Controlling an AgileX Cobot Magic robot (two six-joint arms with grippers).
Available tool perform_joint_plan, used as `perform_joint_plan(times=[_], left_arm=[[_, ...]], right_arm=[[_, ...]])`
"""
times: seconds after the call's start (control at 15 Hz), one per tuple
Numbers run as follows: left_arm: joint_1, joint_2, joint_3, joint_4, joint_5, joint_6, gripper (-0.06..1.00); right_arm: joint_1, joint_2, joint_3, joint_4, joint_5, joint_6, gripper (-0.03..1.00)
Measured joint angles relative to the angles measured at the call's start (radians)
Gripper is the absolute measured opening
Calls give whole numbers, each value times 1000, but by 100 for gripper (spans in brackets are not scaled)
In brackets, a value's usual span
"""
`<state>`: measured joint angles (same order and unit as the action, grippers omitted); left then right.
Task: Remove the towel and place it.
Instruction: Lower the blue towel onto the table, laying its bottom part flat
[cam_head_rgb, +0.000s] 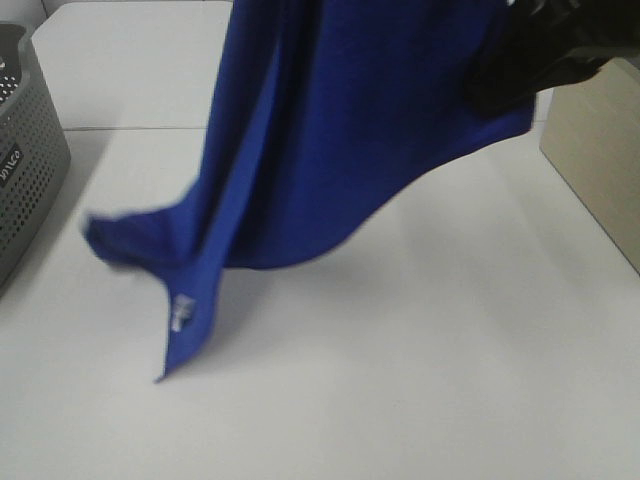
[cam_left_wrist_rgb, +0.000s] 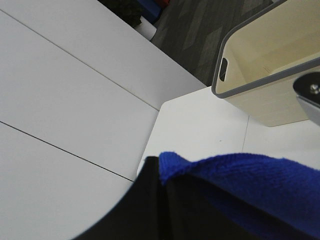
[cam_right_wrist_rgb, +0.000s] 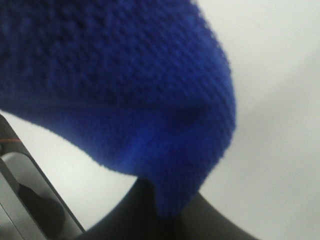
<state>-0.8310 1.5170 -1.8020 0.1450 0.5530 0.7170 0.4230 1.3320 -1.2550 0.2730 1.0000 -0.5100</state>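
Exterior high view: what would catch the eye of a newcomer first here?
A big blue towel hangs lifted over the white table, filling the upper middle; its lower corner, with a small white tag, reaches the tabletop at lower left. A grey perforated basket stands at the left edge, a beige box at the right.

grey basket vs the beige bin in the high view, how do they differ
The grey basket has perforated walls; the beige bin has plain, solid ones. The basket stands on the left, the bin on the right. Both are cropped by the frame.
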Motion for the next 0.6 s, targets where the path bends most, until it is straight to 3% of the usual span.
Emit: perform_joint_plan(times=[0.13,0.33,0.6], left_arm=[[26,0,0,14,4,-36,0],[73,0,0,80,37,-88,0],[76,-13,0,138,53,-107,0]], right_arm=[[-2,-1,-168,-189,177,87,2],[-2,-3,-372,-319,208,154,2],[-2,-3,-457,-410,220,206,2]])
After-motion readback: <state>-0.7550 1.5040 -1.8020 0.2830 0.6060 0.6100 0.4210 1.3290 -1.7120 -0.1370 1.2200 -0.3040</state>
